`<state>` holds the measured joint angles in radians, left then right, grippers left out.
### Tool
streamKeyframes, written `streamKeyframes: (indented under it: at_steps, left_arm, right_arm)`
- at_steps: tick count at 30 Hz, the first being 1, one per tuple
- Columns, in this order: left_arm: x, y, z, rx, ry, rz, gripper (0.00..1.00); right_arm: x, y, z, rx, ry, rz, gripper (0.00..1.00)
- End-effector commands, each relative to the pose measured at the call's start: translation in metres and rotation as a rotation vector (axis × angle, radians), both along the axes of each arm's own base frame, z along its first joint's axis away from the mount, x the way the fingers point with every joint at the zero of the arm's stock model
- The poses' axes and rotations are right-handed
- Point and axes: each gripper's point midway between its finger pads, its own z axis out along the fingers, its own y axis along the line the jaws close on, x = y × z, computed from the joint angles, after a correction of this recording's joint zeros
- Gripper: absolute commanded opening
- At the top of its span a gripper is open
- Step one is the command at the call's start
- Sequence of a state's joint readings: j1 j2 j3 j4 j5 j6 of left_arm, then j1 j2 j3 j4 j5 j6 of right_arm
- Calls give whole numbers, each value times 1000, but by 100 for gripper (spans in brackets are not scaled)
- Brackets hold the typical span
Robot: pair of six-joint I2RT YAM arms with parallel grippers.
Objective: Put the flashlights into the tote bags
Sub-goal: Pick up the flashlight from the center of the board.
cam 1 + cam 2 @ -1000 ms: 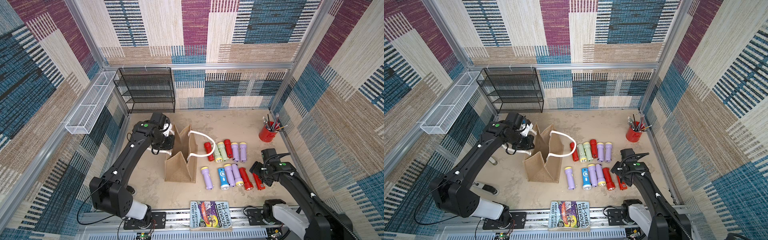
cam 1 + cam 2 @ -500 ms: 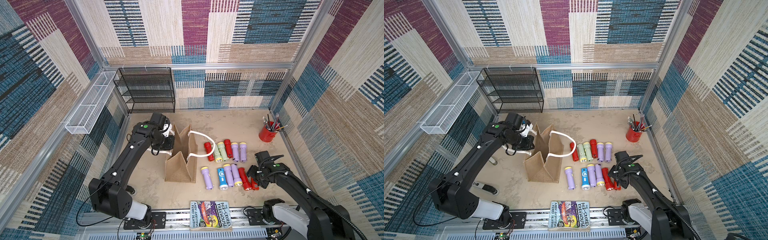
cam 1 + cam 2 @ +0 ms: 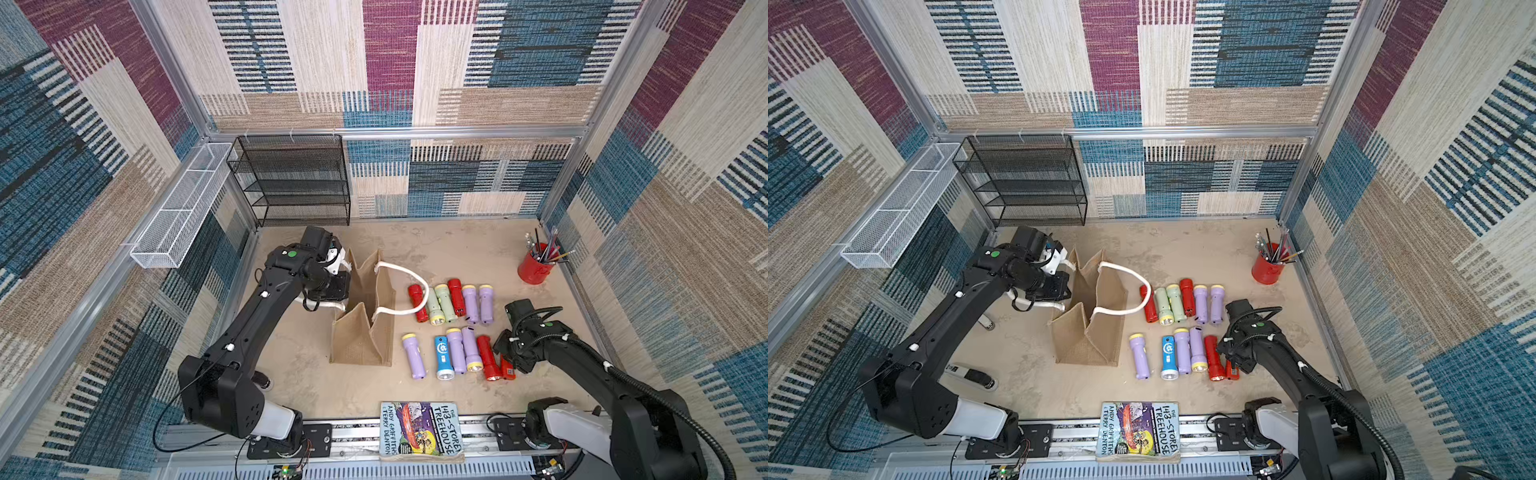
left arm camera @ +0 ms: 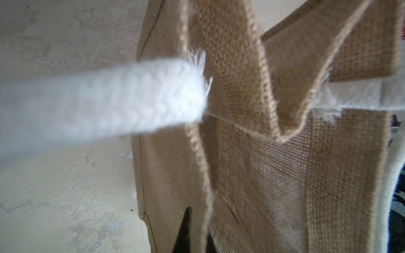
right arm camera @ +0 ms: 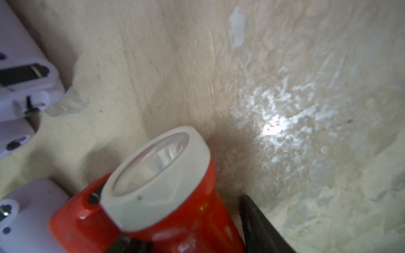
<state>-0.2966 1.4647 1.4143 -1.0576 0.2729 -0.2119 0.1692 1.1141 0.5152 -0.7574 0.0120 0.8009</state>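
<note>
Right arm has dropped in: the end red flashlight on the tabletop now lies between the right fingers, which are narrowing, though I can't tell if they've clamped. Left fingers stay pressed on the tote bag's burlap rim, the bag upright. First pickup looks imminent.

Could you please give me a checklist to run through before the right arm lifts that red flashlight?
1. Left pincer shut on the rim, holding the burlap tote bag: ok.
2. Bag mouth wide enough: cannot tell; a gusset folds inward.
3. Free handle clear of the mouth: ok.
4. Red flashlight between the fingers of the right pincer: ok.
5. Grip firm: cannot tell.
</note>
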Motion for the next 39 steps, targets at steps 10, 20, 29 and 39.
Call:
streamKeyframes:
  at_steps: [10,20,29,39]
  left_arm:
    - [-1,-4,2,-25,-15,-25,4]
    - [0,-4,3,-27,-27,-27,4]
    - [-2,-3,11,-39,-51,-27,4]
    - [-1,-7,12,-68,-52,-27,4]
  right_arm:
    - [11,-3,-1,-20,-32,-30,55]
    - [34,-8,15,-57,-119,-33,40]
    - [51,-16,53,-102,-227,-38,32]
    - [78,18,119,36,-417,129,29]
